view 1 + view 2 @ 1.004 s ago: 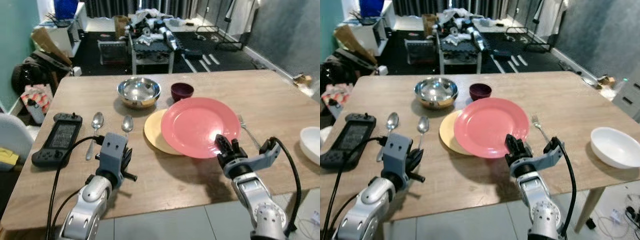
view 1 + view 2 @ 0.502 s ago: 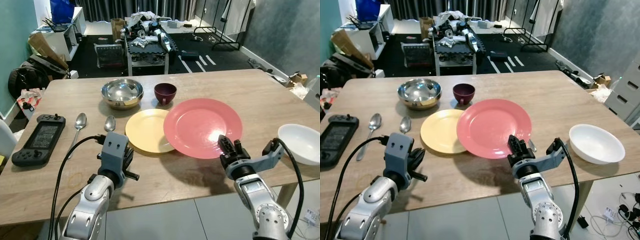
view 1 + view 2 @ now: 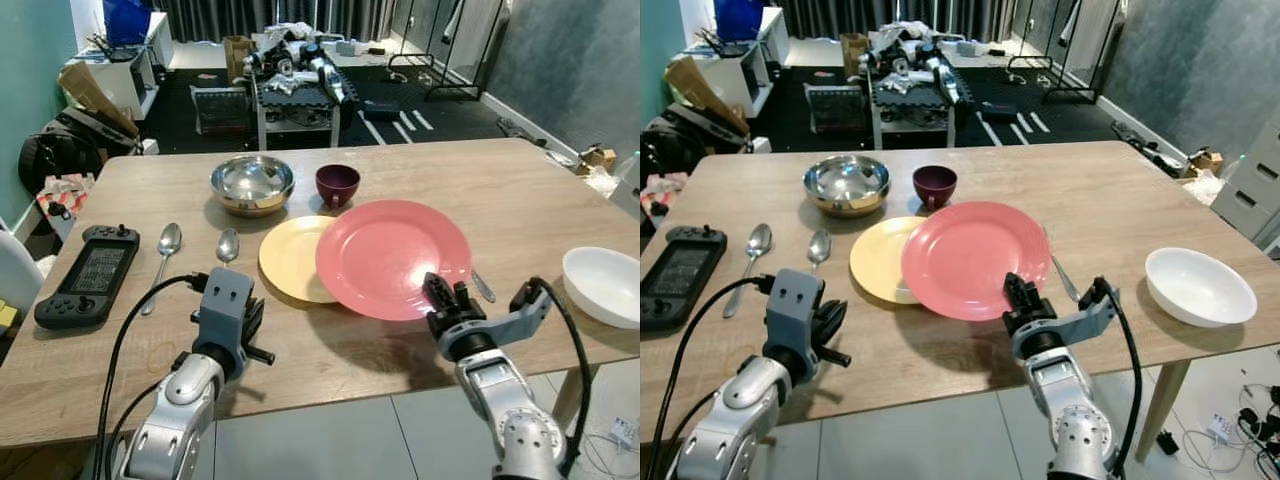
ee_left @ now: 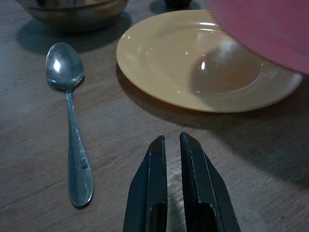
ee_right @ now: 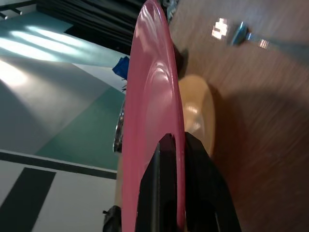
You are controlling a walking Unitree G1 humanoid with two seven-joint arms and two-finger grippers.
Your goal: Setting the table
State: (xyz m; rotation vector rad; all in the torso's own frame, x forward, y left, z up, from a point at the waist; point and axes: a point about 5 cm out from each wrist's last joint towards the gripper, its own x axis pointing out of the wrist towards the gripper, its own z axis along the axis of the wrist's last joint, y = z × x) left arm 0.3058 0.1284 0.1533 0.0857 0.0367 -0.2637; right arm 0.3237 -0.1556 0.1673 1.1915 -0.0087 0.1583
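Observation:
My right gripper (image 3: 442,296) is shut on the near rim of a pink plate (image 3: 392,256), held just above the table; the right wrist view shows that rim (image 5: 153,121) pinched between the fingers. The pink plate overlaps a yellow plate (image 3: 293,262) lying flat on the wooden table (image 3: 520,190). My left gripper (image 4: 170,145) is shut with nothing in it, low over the table near the front edge, close to a spoon (image 4: 72,121). Two spoons (image 3: 228,245) (image 3: 165,252) lie left of the yellow plate. A fork (image 3: 480,286) pokes out beside the pink plate.
A steel bowl (image 3: 251,183) and a small dark purple cup (image 3: 337,184) stand behind the plates. A white bowl (image 3: 603,285) sits at the table's right edge. A black handheld game console (image 3: 88,274) lies at the left. Cluttered furniture stands beyond the table.
The view has shifted between frames. The pink plate, held in my right gripper, has moved left over more of the yellow plate, uncovering the fork. My left gripper stays put.

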